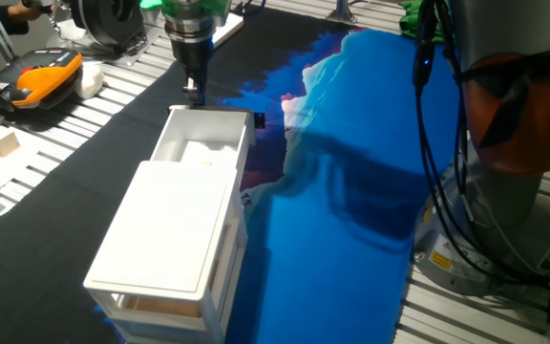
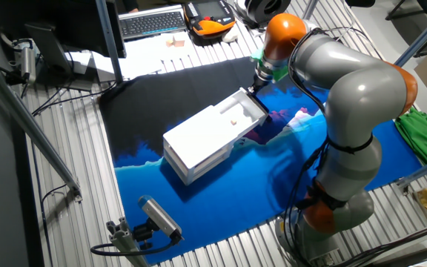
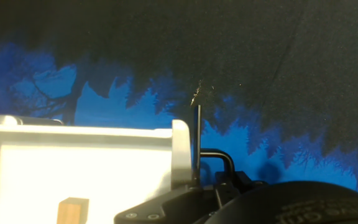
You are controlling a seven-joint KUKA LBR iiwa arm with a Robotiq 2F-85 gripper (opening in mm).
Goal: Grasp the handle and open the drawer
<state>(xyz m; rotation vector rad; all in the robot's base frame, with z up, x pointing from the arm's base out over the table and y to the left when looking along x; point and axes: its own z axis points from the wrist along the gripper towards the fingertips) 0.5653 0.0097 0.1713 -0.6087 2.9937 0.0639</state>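
Jaws: closed on handle [image 3: 197, 144].
Drawer [image 1: 201, 145]: partly out; slipping off thin bar could stall pull.

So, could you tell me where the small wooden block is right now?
The wooden block sits inside the pulled-out drawer, low in the hand view and left of the handle. In the other fixed view it shows as a small speck in the tray.
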